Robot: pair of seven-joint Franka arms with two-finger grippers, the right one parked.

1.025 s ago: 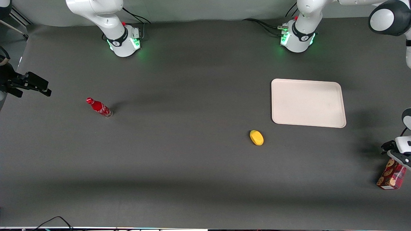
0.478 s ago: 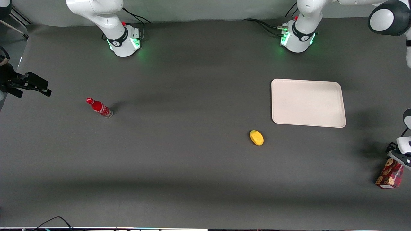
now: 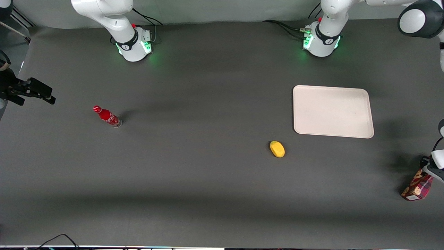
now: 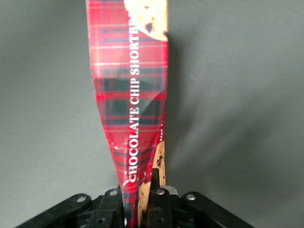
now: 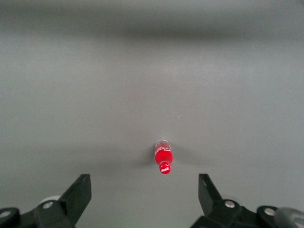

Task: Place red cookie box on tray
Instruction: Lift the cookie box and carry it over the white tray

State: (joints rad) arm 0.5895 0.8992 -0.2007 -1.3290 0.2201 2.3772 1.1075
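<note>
The red cookie box (image 3: 417, 187), dark red tartan with cookie pictures, hangs tilted at the working arm's end of the table, nearer the front camera than the tray. My left gripper (image 3: 430, 171) is closing on the box's top end. In the left wrist view the box (image 4: 130, 90) runs straight out from between the two black fingers (image 4: 159, 202), its end pinched flat, with grey table under it. The beige tray (image 3: 333, 111) lies flat on the table with nothing on it, farther from the front camera than the box.
A yellow fruit-like object (image 3: 277, 149) lies on the table near the tray's nearer corner. A small red bottle (image 3: 107, 116) stands toward the parked arm's end, also seen as the red bottle (image 5: 163, 158) in the right wrist view. Bare table shows beside the box.
The box has swung and shifted slightly toward the table's middle and away from the front camera's near edge, tilting more, with its lower end lifting. The gripper is now closing on it.
</note>
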